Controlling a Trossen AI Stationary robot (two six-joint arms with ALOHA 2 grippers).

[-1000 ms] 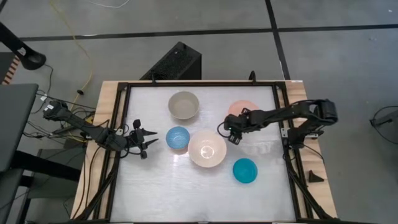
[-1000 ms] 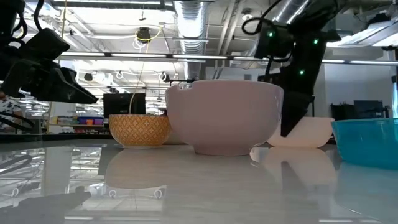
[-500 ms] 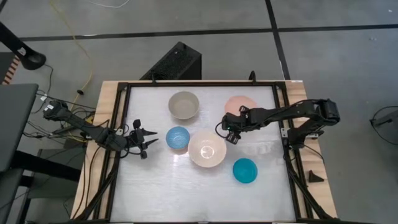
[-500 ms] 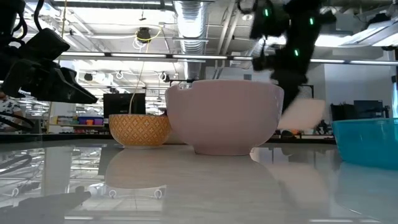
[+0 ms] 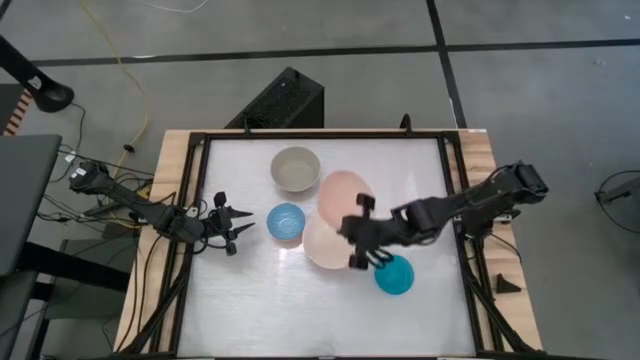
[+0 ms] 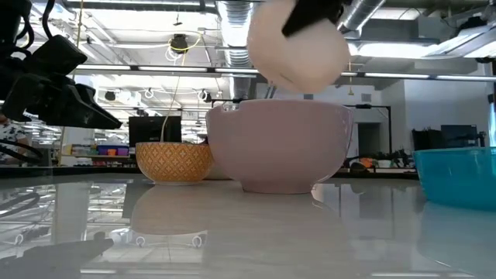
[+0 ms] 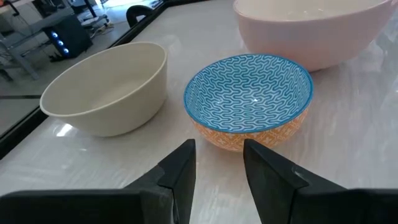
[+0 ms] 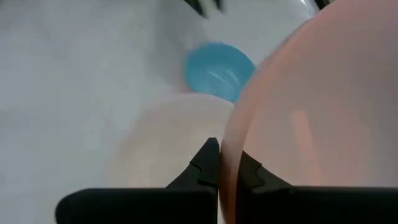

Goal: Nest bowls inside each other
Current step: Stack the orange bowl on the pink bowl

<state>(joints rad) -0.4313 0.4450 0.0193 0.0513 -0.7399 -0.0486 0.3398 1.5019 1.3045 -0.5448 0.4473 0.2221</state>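
My right gripper (image 5: 352,228) is shut on the salmon-orange bowl (image 5: 343,193) and holds it tilted in the air above the large cream-white bowl (image 5: 322,250), which stands on its base at the table's middle. The grey-beige bowl (image 5: 295,168) stands toward the far edge. The small light blue patterned bowl (image 5: 285,222) is left of the cream one. A teal bowl (image 5: 393,275) stands toward the near right. At the table's left, my left gripper (image 7: 217,163) is open and points at the light blue bowl (image 7: 249,99) without touching it. My right gripper pinches the salmon-orange bowl's rim (image 8: 231,134), one finger inside the bowl and one outside. The fingers come from the table's right, slanting down. The bowl (image 6: 298,46) is lifted clear and tipped, hanging over the cream-white bowl (image 6: 279,147).
A black metal frame (image 5: 195,200) borders the white tabletop. Bare table lies along the near edge and at the far right, where the salmon bowl stood. A black box (image 5: 285,100) sits on the floor beyond the far edge.
My right gripper has shut on the salmon-orange bowl's rim at the far right. It has lifted the bowl clear of the table and swung it up, toward the left and near edges, over the cream-white bowl. The bowl has tipped on the way.
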